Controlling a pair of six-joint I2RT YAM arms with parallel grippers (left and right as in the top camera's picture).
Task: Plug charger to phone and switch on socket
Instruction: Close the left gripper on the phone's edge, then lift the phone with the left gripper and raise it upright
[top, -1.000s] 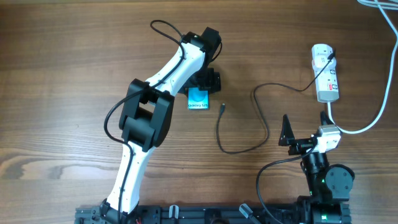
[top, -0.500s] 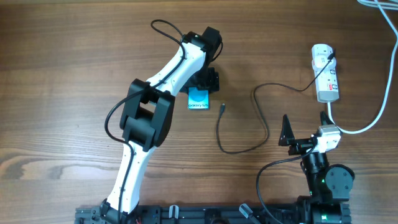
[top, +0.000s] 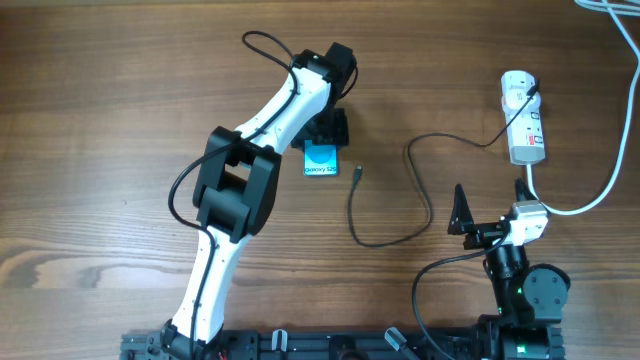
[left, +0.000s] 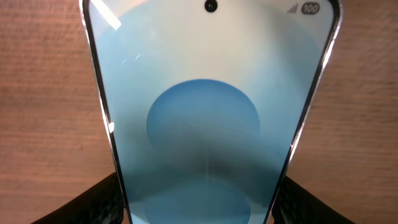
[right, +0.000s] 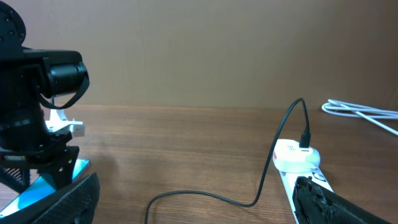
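My left hand (top: 328, 132) straddles the phone (top: 320, 160), fingers at both edges; I cannot tell if they pinch. I'd pin it flat on the tabletop (top: 110, 120) while my right hand (top: 463, 220), spread wide well right of the phone, fetches the charger (top: 357, 172) tip lying just beside it.

Far end of the phone (top: 320, 160): blocked by the left end effector (top: 328, 128), its fingers (left: 102, 199) against both long edges.
Left of the phone: the left arm (top: 235, 185) slants across; no clear passage.
Robot-side end of the phone: bare worktop (top: 300, 230), open.
Right of the phone: the charger (top: 420, 190) tip lies just beside, not touching; its cable loops onward.
Far right of the phone: socket (top: 522, 118), white cord (top: 610, 180) and the right end effector (top: 462, 210) with jaws apart, all well apart.
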